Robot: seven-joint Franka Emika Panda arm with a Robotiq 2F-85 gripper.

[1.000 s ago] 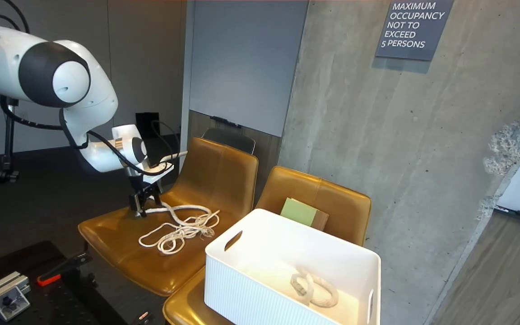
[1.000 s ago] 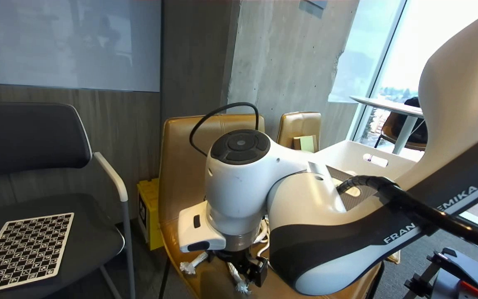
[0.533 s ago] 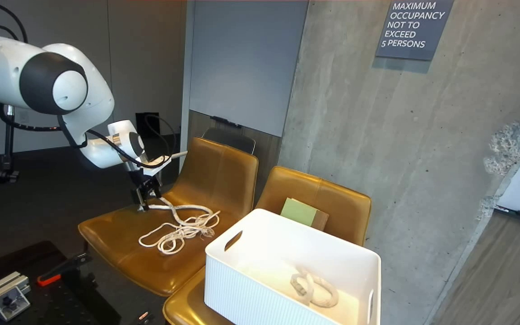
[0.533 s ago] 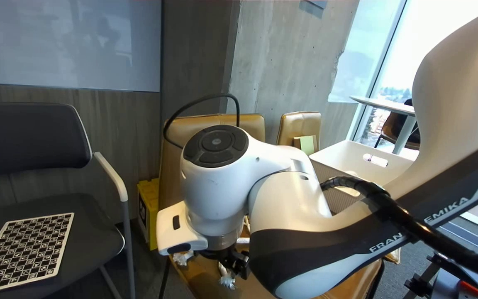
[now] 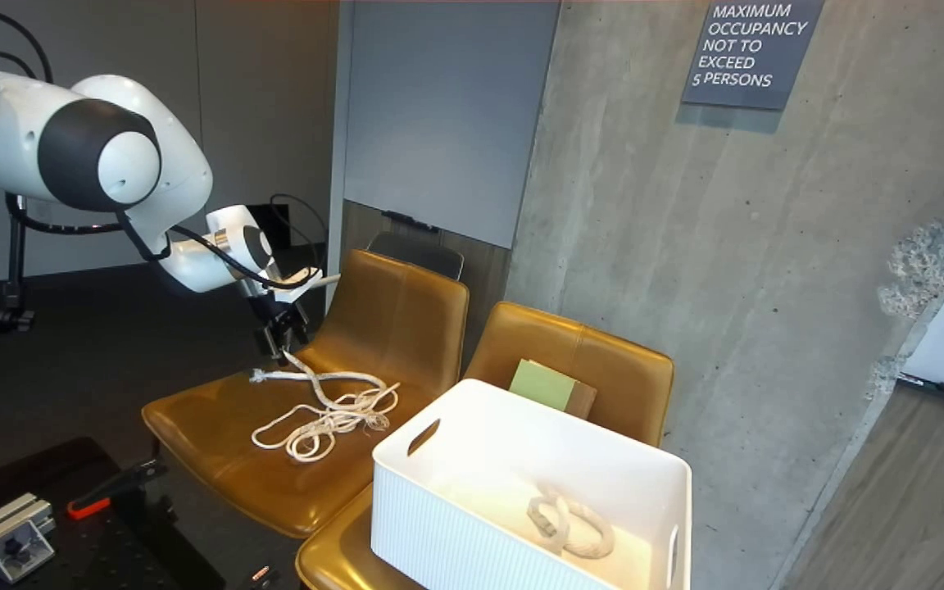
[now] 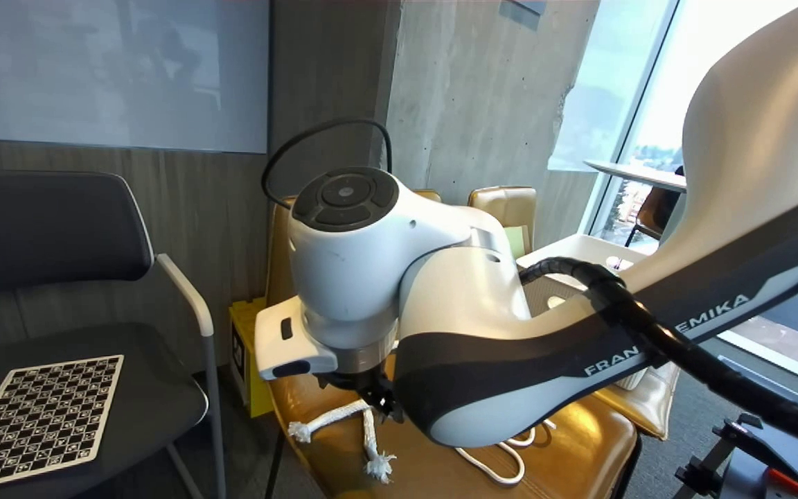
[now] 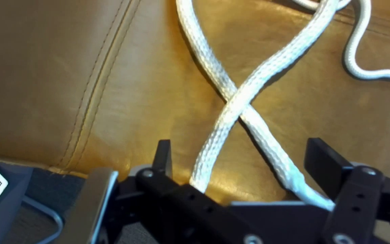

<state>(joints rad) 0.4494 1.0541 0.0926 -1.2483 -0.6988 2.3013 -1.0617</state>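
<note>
A white braided rope (image 7: 270, 68) is spread over a tan leather chair (image 5: 218, 426), its two thick strands crossed in front of the black two-fingered gripper (image 7: 239, 157). The gripper's fingers are spread wide and nothing is clasped; contact with the rope cannot be told. In an exterior view a white rectangular plastic bin (image 5: 423, 533) is seen nearer and to the right. Positioning over the rope is judged in hand; for a hold, one strand would need to be centred.

White braided rope (image 7: 239, 96), frayed-tipped, lengths crossed, on brown seat (image 5: 218, 430).
</note>
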